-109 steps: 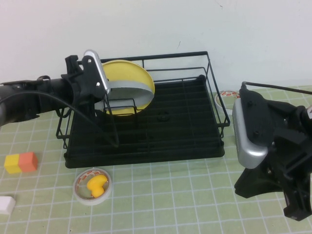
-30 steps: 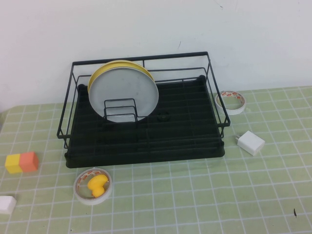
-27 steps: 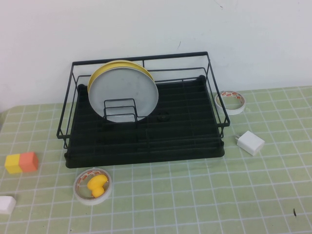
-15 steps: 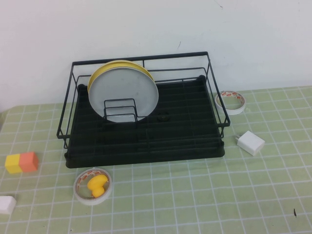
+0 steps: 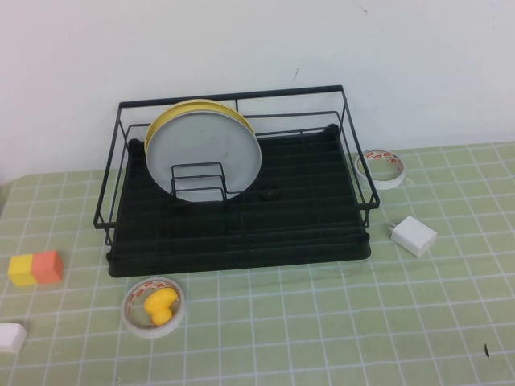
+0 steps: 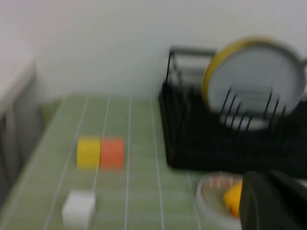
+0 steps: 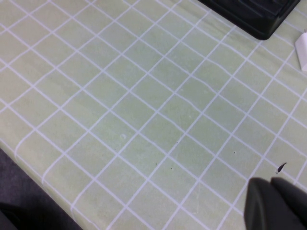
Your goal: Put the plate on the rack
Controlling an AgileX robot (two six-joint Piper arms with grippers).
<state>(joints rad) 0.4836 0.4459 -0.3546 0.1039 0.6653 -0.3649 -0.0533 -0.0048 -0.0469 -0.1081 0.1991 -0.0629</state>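
Note:
The light-grey plate [image 5: 205,153] stands upright in the wire dividers at the back left of the black rack [image 5: 322,241], leaning against the yellow plate [image 5: 193,107] behind it. Both also show in the left wrist view: the plate [image 6: 261,91] and the rack [image 6: 192,148]. Neither arm shows in the high view. My left gripper [image 6: 273,201] is shut and empty, high over the table in front of the rack's left side. My right gripper [image 7: 273,201] is shut and empty above bare mat in front of the rack's right corner.
A tape roll [image 5: 381,167] and a white charger [image 5: 412,235] lie right of the rack. A tape ring holding a yellow toy [image 5: 153,306], a yellow-orange block [image 5: 35,268] and a white block [image 5: 10,338] lie at the front left.
Earlier my left gripper held the grey plate at the rack and the right arm was in view. Both arms have left the high view; the plate stands alone. No change in the last second but my left arm's moving.

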